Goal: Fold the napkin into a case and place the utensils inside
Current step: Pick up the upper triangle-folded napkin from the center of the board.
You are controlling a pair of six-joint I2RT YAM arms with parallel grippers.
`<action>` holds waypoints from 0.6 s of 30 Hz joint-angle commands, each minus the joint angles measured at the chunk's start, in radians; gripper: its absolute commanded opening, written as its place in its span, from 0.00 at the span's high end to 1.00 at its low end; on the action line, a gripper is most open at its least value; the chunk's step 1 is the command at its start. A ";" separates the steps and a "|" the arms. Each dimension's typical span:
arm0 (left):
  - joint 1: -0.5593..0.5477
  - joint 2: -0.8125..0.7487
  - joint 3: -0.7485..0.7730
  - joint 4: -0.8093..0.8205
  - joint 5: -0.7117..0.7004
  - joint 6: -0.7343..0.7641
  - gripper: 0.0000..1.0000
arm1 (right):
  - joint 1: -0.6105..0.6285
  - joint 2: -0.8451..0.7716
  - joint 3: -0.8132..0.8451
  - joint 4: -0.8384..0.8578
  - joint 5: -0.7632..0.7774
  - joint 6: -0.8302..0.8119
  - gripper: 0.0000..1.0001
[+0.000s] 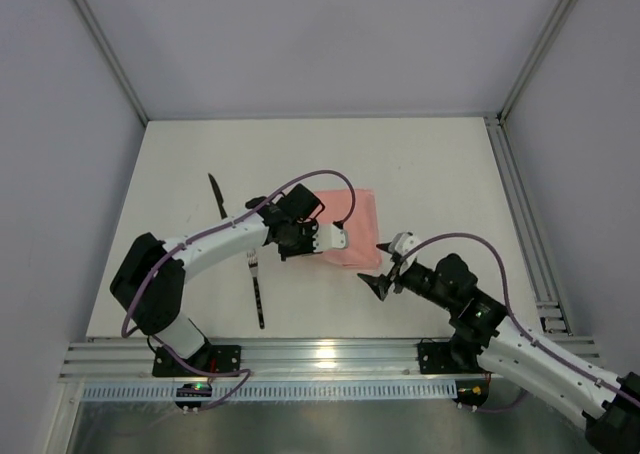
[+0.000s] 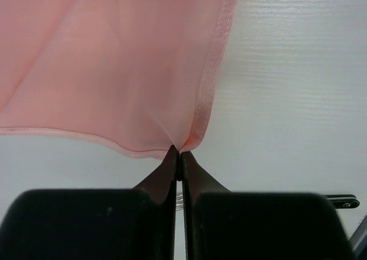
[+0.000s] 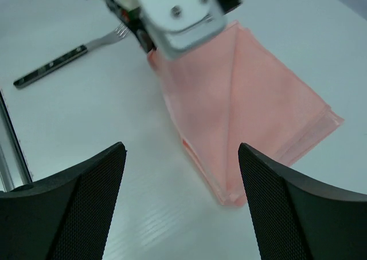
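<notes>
Since the right gripper (image 1: 380, 264) hangs with jaws wide apart just short of the napkin (image 1: 355, 219), I'd guess it's coming in to grip it. The left gripper (image 2: 179, 157) is clamped on a hemmed corner, probably for a fold. The napkin sits mid-table, its long side seemingly running near-to-far.

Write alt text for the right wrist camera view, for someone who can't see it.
A folded pale-pink napkin on a white table, one corner pinched by the left gripper at the top of the frame. The right gripper stands open and empty in the foreground; a dark-handled fork lies at upper left.
</notes>
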 commanded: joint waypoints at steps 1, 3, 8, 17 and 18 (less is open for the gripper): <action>0.011 -0.011 0.045 -0.040 0.028 0.002 1.00 | 0.146 0.099 -0.036 0.125 0.116 -0.236 0.17; 0.016 -0.013 0.050 -0.048 0.034 0.005 1.00 | 0.252 0.182 -0.013 0.128 0.223 -0.305 0.17; 0.019 -0.002 0.057 -0.062 0.050 0.004 1.00 | 0.436 0.460 -0.036 0.414 0.492 -0.443 0.17; 0.022 0.001 0.080 -0.083 0.080 0.007 1.00 | 0.478 0.912 0.064 0.655 0.654 -0.549 0.15; 0.022 0.001 0.080 -0.083 0.083 0.007 1.00 | 0.479 0.946 0.073 0.681 0.670 -0.557 0.15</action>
